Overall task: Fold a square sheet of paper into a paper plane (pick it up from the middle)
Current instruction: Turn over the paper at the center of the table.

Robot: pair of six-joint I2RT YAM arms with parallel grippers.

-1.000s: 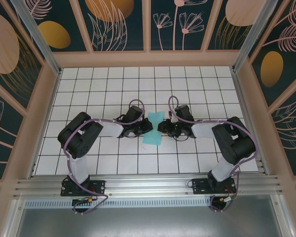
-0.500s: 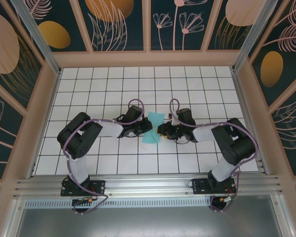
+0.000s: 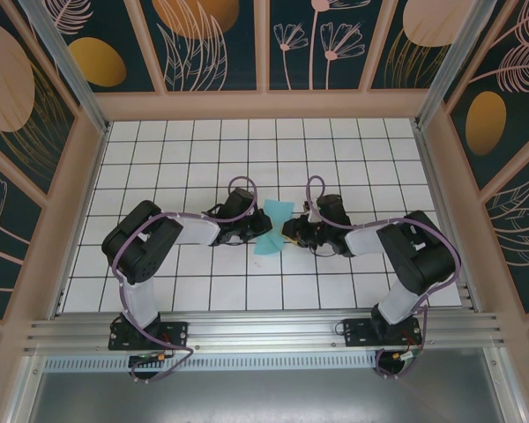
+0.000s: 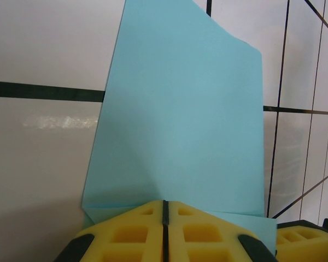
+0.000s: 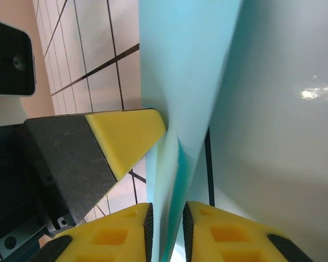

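Here left fingers [image 4: 126, 237] pinch the paper and right fingers [image 5: 229, 234], close by, are still closing on it.

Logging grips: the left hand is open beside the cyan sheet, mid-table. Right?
Not open: the left hand is shut on the cyan sheet, pads pressed together at its edge, as the left wrist view shows. The rest holds.

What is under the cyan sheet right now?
The white gridded table shows past the edges of the square sheet of paper, and dark grid lines run under it. Whatever lies directly beneath is covered.
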